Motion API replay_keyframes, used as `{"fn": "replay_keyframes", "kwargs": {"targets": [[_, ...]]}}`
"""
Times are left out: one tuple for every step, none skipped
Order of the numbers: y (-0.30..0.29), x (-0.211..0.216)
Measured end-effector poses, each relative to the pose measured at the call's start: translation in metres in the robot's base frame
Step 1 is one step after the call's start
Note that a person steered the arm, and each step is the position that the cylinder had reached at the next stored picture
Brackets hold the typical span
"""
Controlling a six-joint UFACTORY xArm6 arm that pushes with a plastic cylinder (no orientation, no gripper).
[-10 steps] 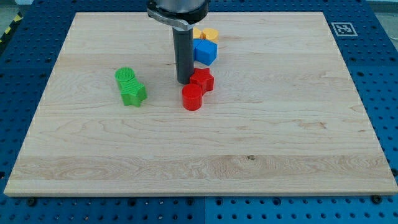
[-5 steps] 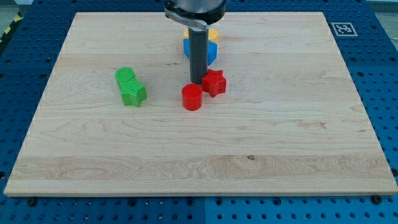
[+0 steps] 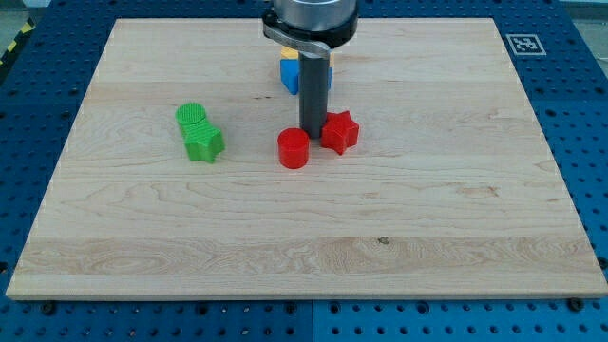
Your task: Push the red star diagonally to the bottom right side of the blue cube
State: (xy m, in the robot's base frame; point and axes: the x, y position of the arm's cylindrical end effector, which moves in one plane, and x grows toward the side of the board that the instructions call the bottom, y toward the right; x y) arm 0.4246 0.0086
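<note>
The red cylinder (image 3: 294, 149) lies nearest. Just behind it, my tip (image 3: 312, 134) touches the left side of the red star (image 3: 340, 132). My tip is a bare rod and holds nothing. Farther, the blue cube (image 3: 292, 75) is partly hidden.

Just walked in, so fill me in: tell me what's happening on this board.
My tip sits against the view's left side of the red star, with the red cylinder just below-left. The blue cube is mostly hidden behind the rod. The star lies below and right of it. The green blocks sit apart.
</note>
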Motion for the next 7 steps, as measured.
{"fn": "replay_keyframes", "kwargs": {"targets": [[0.000, 0.000], [0.000, 0.003], [0.000, 0.008], [0.002, 0.008], [0.015, 0.008], [0.025, 0.008], [0.025, 0.011]]}}
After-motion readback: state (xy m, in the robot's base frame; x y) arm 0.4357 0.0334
